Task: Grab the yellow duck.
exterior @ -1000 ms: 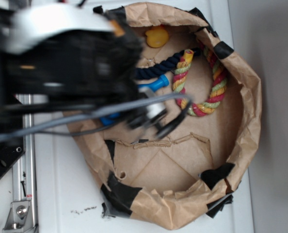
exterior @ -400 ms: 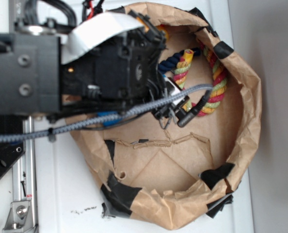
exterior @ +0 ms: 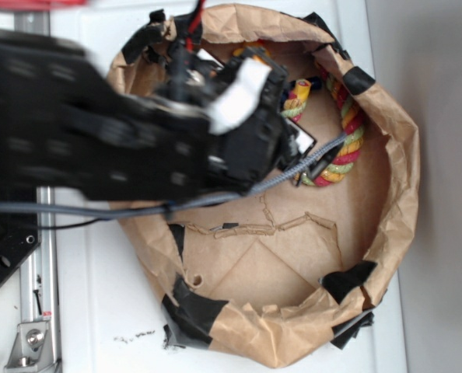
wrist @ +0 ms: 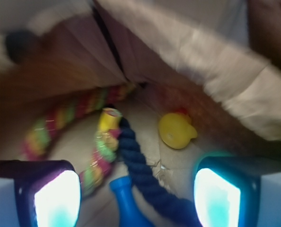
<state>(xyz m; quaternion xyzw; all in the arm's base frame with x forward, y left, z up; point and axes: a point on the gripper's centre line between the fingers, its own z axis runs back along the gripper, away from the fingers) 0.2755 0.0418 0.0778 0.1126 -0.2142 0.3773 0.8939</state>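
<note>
- Lying ahead of the hand [wrist: 136,196], the yellow duck [wrist: 176,131] rests near the paper wall [wrist: 216,61].
- Hand is released, pads [wrist: 57,198] apart, touching nothing.
- Duck sits right of the dark blue rope [wrist: 138,165].

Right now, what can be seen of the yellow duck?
The yellow duck is a small, rounded, smooth toy, seemingly rubber, with an orange-red patch at its top edge. It lies on the brown paper floor near the paper wall, apart from the navy rope. Nothing grips it. The exterior view mostly hides it behind the arm.
</note>
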